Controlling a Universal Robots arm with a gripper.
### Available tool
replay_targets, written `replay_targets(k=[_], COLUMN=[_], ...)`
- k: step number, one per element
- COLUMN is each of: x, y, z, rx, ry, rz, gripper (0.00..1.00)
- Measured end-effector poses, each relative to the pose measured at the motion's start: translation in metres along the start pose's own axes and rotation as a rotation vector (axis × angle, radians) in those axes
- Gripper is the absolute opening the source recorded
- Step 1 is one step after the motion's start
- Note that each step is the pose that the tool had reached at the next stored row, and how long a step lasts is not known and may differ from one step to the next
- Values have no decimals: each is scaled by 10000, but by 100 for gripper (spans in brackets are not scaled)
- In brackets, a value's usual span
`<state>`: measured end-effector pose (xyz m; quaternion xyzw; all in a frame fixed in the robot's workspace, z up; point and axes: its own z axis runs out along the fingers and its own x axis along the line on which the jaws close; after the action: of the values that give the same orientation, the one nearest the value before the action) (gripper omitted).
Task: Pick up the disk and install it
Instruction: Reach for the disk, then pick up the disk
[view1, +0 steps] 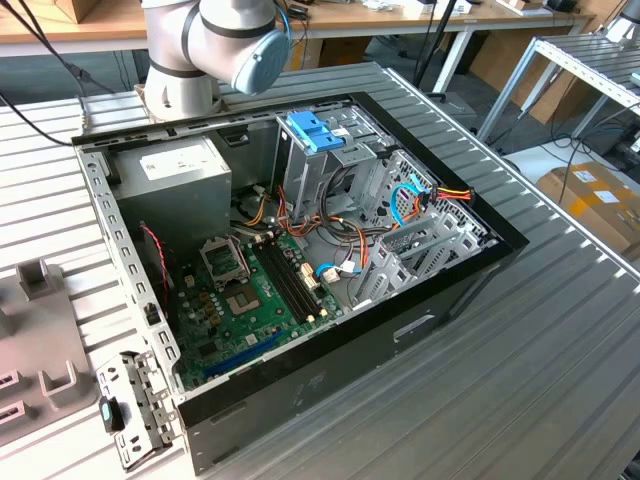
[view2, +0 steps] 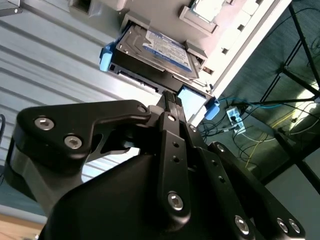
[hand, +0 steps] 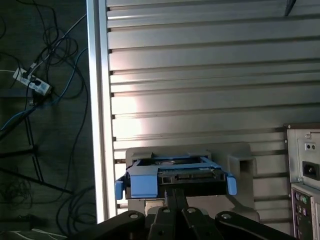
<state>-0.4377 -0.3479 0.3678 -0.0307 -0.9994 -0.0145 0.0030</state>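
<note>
So, quick status from my end: the disk (view2: 160, 47) is standing upright, label facing sideways. It's clipped into a blue carrier (view2: 106, 55) that sits in a pale grey holder (hand: 240, 160) near the edge of the ribbed metal table (hand: 200, 75). In both wrist views my claw (view2: 171, 100) is right up at the disk's connector end. It's pinched narrow, the two tips pretty much together, roughly at the middle of that end face. Whether the tips actually touch the carrier or just sit next to it, I honestly can't tell. In the first wrist view the back panel of the PC case (hand: 305, 175) pokes in near the holder, apart from it. Over in the exterior view the case lies open on the table with the green motherboard (view1: 240, 300) showing. There's a grey power supply box (view1: 175, 170) in one corner and a light-blue bracket (view1: 315, 130) on top of the drive cage. My arm's base (view1: 185, 60) stands just behind it.
</note>
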Motion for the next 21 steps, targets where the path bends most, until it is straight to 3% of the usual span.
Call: replay_targets(k=[10, 21], x=[86, 90], y=[-48, -50], z=[67, 67], rx=[0, 1], ry=[3, 4], rz=[-91, -125], gripper=[11, 11])
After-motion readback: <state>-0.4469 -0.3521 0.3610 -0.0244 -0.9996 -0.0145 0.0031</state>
